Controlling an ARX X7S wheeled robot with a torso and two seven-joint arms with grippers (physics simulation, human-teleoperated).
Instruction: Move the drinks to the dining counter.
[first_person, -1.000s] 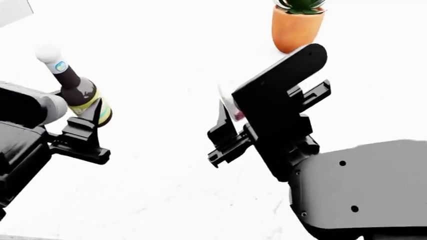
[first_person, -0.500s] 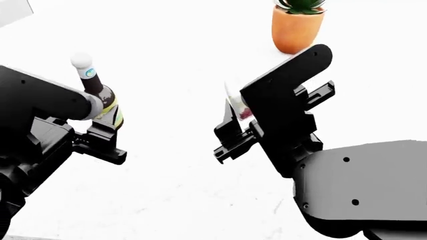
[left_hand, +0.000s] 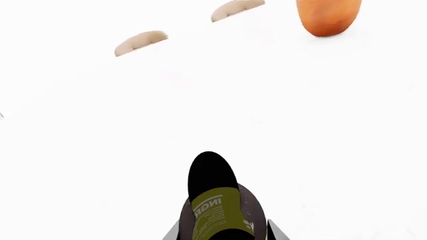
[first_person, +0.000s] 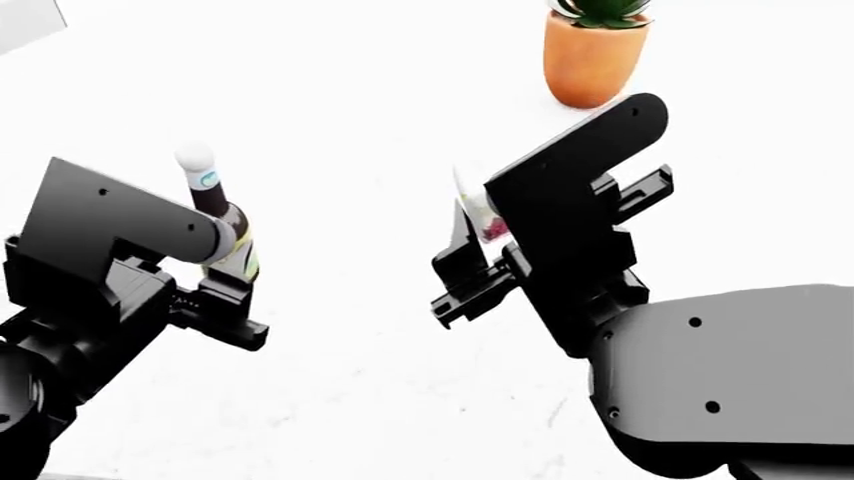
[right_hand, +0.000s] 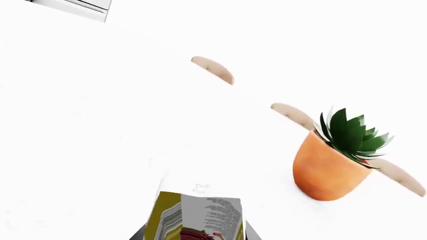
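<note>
The left hand (first_person: 220, 300) grips the small dark bottle (first_person: 224, 232) around its yellow-green label, held nearly upright above the white surface (first_person: 334, 120). The right hand (first_person: 461, 275) appears clamped on the white carton (first_person: 478, 215), though the arm hides most of it. The orange plant pot (first_person: 591, 55) stands well beyond both.

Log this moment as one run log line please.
left claw: holds small dark bottle | right claw: holds carton | plant pot: beyond
</note>
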